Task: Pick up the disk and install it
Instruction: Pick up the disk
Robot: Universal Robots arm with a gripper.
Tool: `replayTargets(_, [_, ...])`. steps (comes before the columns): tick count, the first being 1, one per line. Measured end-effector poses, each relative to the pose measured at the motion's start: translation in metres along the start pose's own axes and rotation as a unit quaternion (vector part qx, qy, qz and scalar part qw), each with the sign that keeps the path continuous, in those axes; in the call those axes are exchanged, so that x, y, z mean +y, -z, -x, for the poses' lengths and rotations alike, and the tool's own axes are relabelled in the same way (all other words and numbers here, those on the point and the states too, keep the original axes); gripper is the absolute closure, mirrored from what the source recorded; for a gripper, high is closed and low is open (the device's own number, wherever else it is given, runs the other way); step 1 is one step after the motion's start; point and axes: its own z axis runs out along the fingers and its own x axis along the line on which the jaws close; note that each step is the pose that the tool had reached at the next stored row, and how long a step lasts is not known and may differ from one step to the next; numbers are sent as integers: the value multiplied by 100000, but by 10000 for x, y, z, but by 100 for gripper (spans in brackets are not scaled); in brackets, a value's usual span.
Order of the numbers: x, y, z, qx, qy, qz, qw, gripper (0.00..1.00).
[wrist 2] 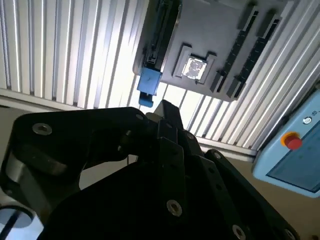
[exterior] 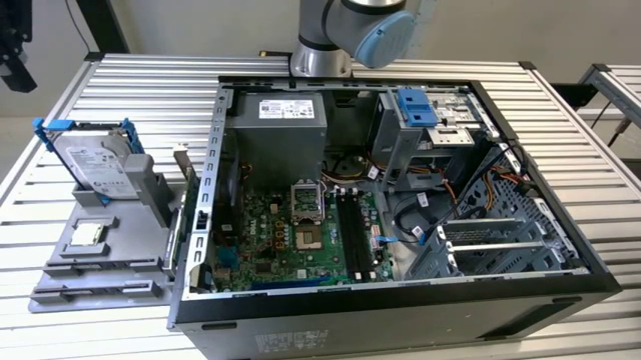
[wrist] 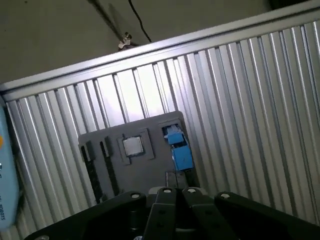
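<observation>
The disk (exterior: 100, 161) stands on edge in a grey holder (exterior: 120, 259) at the exterior view's left, beside the open case (exterior: 401, 294). The gripper (wrist: 176, 192) hangs well above, jaws together, empty.

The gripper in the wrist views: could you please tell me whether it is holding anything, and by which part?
Nothing appears to be held. The gripper is clear of the disk, which stands on edge in the grey holder.
</observation>
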Motion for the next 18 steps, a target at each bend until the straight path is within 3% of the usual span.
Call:
replayTargets(3, [0,-7,0,-14,2725,-142,99963,100])
replayTargets(6, [0,-18,1,-39,5500,-287,99848,100])
replayTargets(9, [0,-29,1,-47,8242,-341,99659,100])
replayTargets(13, [1,-40,1,-165,11465,-384,99340,100])
replayTargets(14, [0,-43,1,-421,11951,-374,99282,100])
replayTargets(15, [1,-45,1,-889,12226,-331,99245,100])
replayTargets(18, [0,-49,1,-2833,12400,-125,99188,100])
